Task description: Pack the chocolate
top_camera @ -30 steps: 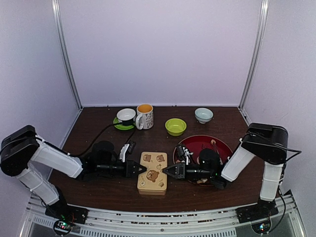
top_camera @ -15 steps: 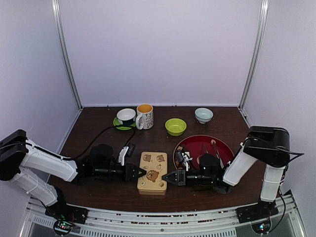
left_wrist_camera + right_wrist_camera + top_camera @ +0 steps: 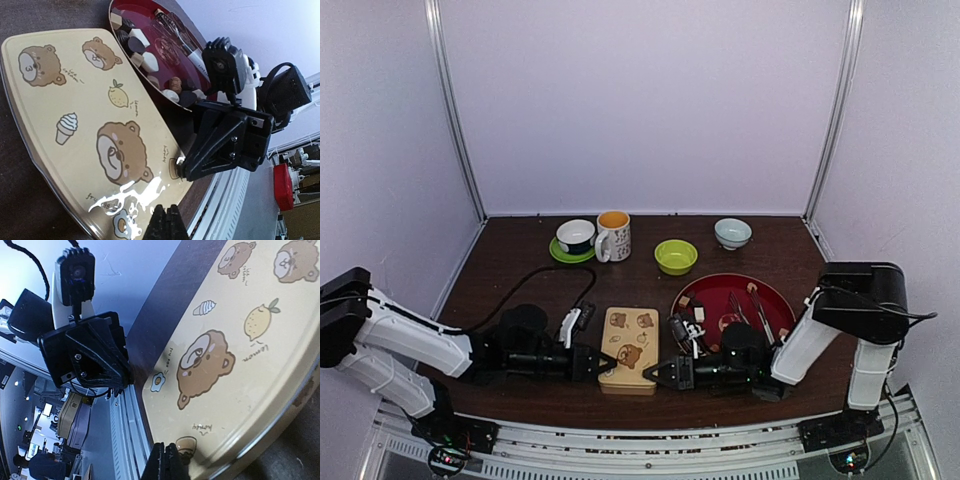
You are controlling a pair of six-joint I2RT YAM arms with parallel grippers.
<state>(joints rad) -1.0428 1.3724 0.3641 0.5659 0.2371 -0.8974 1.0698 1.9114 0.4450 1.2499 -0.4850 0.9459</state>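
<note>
Two grippers meet low over the near half of a dark wooden table [image 3: 510, 275], one on each side of a cream tin [image 3: 629, 338] printed with bears, a lemon and an ice-cream cone. The tin lies flat with its lid on. The left gripper [image 3: 609, 362] reaches in from the left with its fingers pressed together, nothing between them, its tip at the tin's near left edge. The right gripper [image 3: 647, 374] comes from the right, its fingers likewise pressed together and empty, its tip at the tin's near right corner. The two tips point at each other across the tin's near end. Whether either tip actually touches the metal cannot be told from any view.

The chocolate [image 3: 150, 62] sits on a round red tray [image 3: 720, 288] just to the right of the tin: small white, dark and tan pieces gathered mostly along the tray's left side, none of them in the tin. Silver tongs [image 3: 760, 318] lie on the tray among them, behind the right arm's wrist.

Along the far side of the table stand a cup on a green saucer [image 3: 574, 238], a patterned mug [image 3: 614, 236], a lime-green bowl [image 3: 675, 257] and a pale bowl [image 3: 732, 233], all well apart from the grippers.
</note>
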